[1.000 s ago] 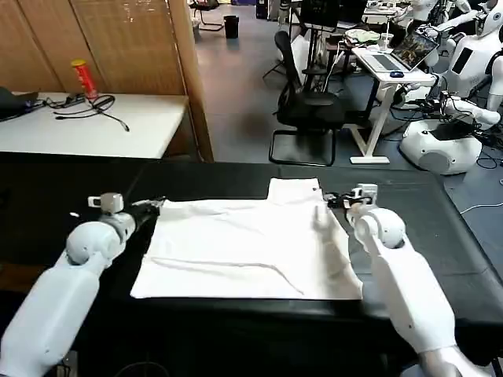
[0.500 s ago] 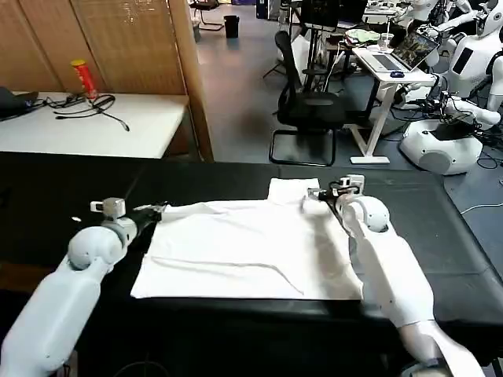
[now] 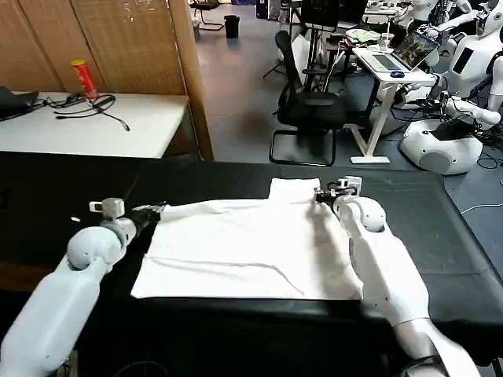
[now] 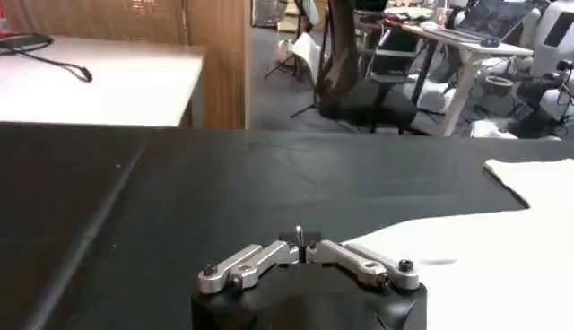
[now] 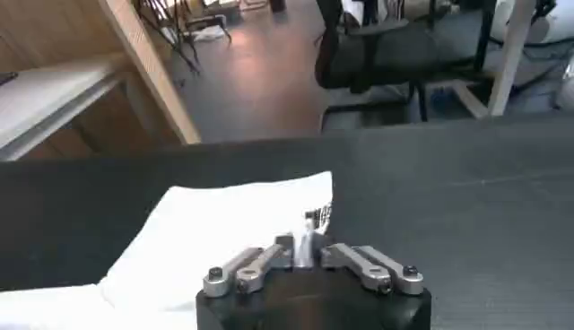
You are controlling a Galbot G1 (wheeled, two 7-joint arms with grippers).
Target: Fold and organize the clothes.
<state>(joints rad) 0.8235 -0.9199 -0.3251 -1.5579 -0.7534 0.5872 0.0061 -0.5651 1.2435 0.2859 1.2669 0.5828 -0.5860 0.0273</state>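
The white T-shirt (image 3: 251,247) lies spread flat on the black tablecloth, with one sleeve (image 3: 295,189) at its far edge. My left gripper (image 3: 155,210) is at the shirt's left far corner; in the left wrist view its fingers (image 4: 300,238) are shut and the white cloth (image 4: 466,260) tapers in to them. My right gripper (image 3: 320,194) is low at the far right, on the sleeve's edge. Seen from the right wrist, that gripper (image 5: 309,235) is shut on the rim of the white sleeve (image 5: 224,224).
The black-covered table (image 3: 440,236) runs wide on both sides of the shirt. Behind it are a white table (image 3: 86,126) with cables and a red can (image 3: 80,78), a wooden partition (image 3: 185,71), an office chair (image 3: 306,110) and desks.
My right gripper has moved slightly down and left, from beside the shirt's right edge to the sleeve at the far edge. The left gripper has barely shifted.
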